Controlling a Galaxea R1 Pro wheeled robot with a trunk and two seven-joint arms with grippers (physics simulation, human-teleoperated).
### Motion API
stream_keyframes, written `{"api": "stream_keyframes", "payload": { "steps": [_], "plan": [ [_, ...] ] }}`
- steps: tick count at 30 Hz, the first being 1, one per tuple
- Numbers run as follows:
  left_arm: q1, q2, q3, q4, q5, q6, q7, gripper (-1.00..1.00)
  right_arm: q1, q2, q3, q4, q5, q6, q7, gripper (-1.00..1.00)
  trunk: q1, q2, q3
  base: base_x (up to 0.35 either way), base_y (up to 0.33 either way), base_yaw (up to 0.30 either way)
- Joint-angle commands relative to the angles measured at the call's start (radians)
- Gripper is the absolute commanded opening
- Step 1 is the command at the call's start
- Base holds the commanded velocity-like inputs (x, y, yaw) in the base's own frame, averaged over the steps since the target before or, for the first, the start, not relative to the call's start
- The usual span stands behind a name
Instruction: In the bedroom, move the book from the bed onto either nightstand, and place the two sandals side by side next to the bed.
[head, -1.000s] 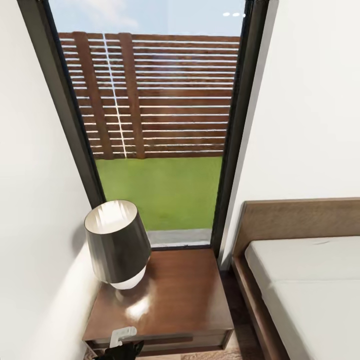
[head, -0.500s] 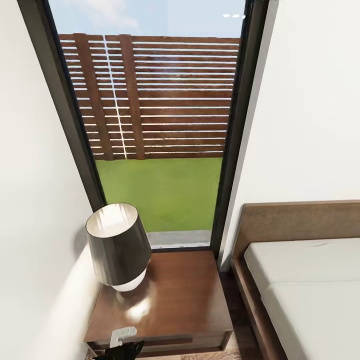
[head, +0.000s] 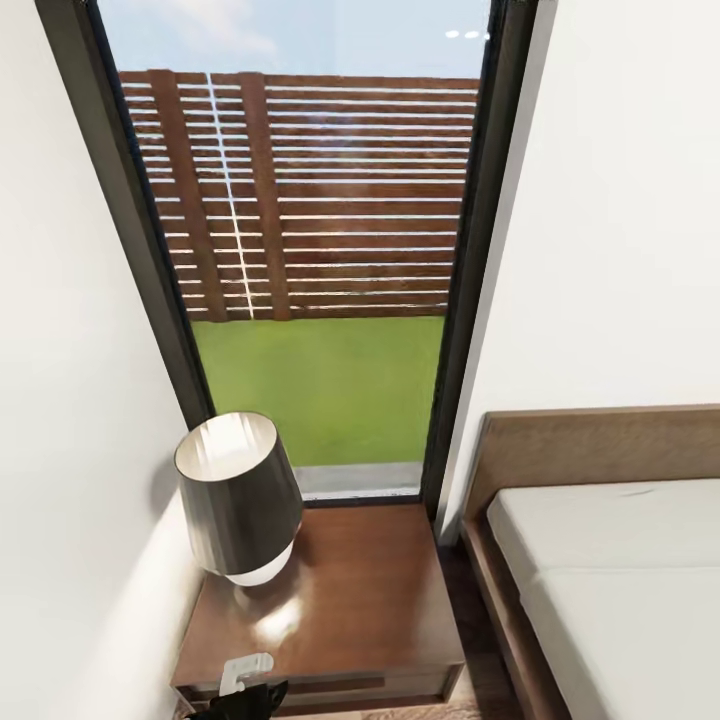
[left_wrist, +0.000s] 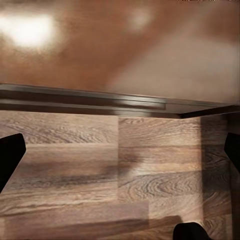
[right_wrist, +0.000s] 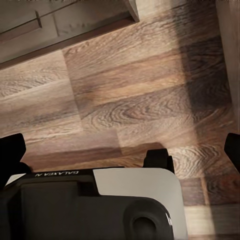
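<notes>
Two end effectors (left_wrist: 120, 150) (right_wrist: 120, 150) hang wide open over floor (left_wrist: 100, 180), holding nothing; we see the nightstand (head: 350, 590) just ahead, beside the bed (head: 620, 580); our left arm seems nearer it.

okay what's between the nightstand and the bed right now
In the head view, a narrow strip of dark wood floor separates the nightstand from the bed; nothing lies on it. The lamp stands on the nightstand's far side.

Glossy reddish-brown nightstand (head: 370, 590), off-white bed (head: 620, 590)
</notes>
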Motion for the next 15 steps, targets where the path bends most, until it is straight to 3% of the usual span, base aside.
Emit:
{"api": "stream_keyframes", "payload": {
  "steps": [1,15],
  "plan": [
    [-0.001,0.000,-0.009,0.001,0.009,-0.003,-0.004,1.00,-0.001,0.000,0.007,0.003,-0.011,0.001,0.006,1.00,-0.004,0.007,0.002,0.000,0.000,0.000],
    [-0.001,0.000,-0.007,0.001,0.009,-0.003,-0.004,1.00,-0.001,0.000,0.007,0.003,-0.011,0.001,0.006,1.00,-0.058,0.105,0.046,0.000,0.000,0.000]
  ]
}}
